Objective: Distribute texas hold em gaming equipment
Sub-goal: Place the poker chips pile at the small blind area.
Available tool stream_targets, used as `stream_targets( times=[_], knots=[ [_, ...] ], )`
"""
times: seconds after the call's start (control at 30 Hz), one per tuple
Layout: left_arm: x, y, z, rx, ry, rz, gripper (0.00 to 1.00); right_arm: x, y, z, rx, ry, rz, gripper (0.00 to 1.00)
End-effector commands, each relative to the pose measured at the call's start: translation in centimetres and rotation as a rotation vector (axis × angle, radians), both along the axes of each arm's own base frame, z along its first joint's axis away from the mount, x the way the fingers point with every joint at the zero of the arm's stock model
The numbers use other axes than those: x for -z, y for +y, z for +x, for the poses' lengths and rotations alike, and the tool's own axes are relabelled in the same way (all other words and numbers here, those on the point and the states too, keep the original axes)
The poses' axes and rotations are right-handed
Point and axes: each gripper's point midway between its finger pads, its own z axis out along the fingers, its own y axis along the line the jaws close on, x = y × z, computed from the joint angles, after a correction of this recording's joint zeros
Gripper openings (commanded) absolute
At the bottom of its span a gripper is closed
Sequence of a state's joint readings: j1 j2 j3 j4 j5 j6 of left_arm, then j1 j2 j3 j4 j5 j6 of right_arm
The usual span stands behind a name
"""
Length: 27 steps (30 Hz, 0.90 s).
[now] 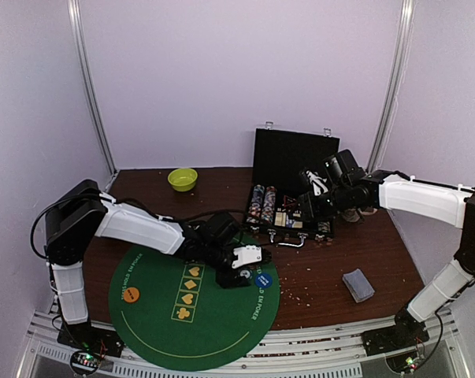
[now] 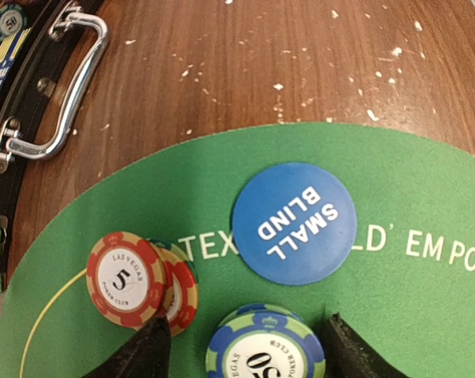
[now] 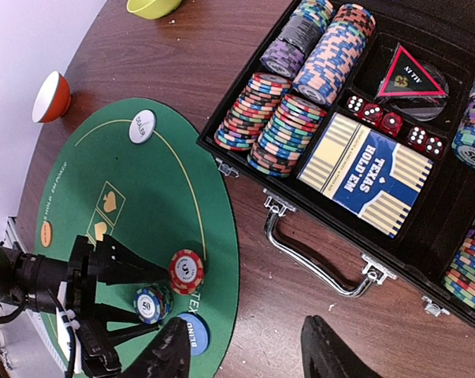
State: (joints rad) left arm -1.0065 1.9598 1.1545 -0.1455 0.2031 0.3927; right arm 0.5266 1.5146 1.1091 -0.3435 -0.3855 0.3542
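My left gripper (image 2: 249, 356) is open, low over the green felt mat (image 2: 395, 315), its fingers either side of a short stack of blue-green 50 chips (image 2: 265, 346) without touching it. Red 5 chips (image 2: 127, 278) lean beside its left finger. The blue SMALL BLIND disc (image 2: 295, 223) lies just beyond. My right gripper (image 3: 249, 358) is open and empty above bare wood, near the handle (image 3: 320, 252) of the open chip case (image 3: 332, 118). The grey-blue card deck (image 1: 358, 285) lies on the table at the right. An orange disc (image 1: 133, 294) and a white disc (image 3: 142, 126) lie on the mat.
The case holds rows of chips (image 3: 280, 134), red dice (image 3: 391, 126) and a Texas Hold'em card box (image 3: 367, 177). A lime-green bowl (image 1: 183, 179) stands at the back. A red and white cup (image 3: 52, 96) sits left of the mat. Crumbs dot the wood.
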Motion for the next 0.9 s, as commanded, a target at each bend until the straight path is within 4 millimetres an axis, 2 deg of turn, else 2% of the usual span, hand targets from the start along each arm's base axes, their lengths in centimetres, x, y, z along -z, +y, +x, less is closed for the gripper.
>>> stream_targets(
  times=[0.0, 0.1, 0.23, 0.3, 0.37, 0.43, 0.47, 0.5, 0.57, 0.63, 0.73, 0.87],
  knots=[
    [-3.0, -0.7, -0.1, 0.026, -0.023, -0.063, 0.76, -2.7, -0.8, 0.8, 0.002, -0.091, -0.044, 0.51],
    [-6.1, -1.3, 0.3, 0.010, -0.045, -0.127, 0.82, -4.5, -1.1, 1.3, -0.049, -0.178, -0.098, 0.52],
    [-10.9, -1.6, -0.3, 0.038, -0.053, -0.233, 0.86, -6.7, -2.0, 2.7, -0.133, -0.318, -0.220, 0.54],
    [-12.9, -1.2, -0.3, 0.038, -0.056, -0.271, 0.87, -7.8, -2.4, 3.9, -0.150, -0.388, -0.275, 0.55],
    [-14.5, 0.1, 0.5, 0.000, -0.046, -0.291, 0.87, -8.7, -2.9, 5.5, -0.130, -0.440, -0.335, 0.57],
    [-16.6, 2.3, 2.5, -0.098, -0.027, -0.324, 0.87, -9.6, -3.3, 7.3, -0.063, -0.443, -0.362, 0.57],
    [-17.6, 4.2, 4.6, -0.179, -0.016, -0.341, 0.87, -10.8, -3.1, 8.2, -0.032, -0.448, -0.348, 0.58],
    [-18.7, 5.4, 5.3, -0.231, -0.006, -0.363, 0.87, -10.5, -2.9, 8.7, -0.019, -0.421, -0.342, 0.58],
    [-20.5, 9.2, 7.9, -0.366, -0.029, -0.399, 0.87, -10.9, -1.2, 9.0, -0.079, -0.403, -0.301, 0.58],
    [-21.7, 13.0, 9.8, -0.490, -0.081, -0.414, 0.91, -10.0, 0.9, 8.3, -0.213, -0.394, -0.268, 0.59],
    [-22.5, 17.5, 11.3, -0.625, -0.133, -0.394, 0.96, -8.8, 3.2, 7.8, -0.429, -0.453, -0.299, 0.61],
    [-21.8, 21.9, 12.7, -0.751, -0.137, -0.373, 0.96, -5.2, 4.1, 8.9, -0.646, -0.567, -0.423, 0.62]
  ],
)
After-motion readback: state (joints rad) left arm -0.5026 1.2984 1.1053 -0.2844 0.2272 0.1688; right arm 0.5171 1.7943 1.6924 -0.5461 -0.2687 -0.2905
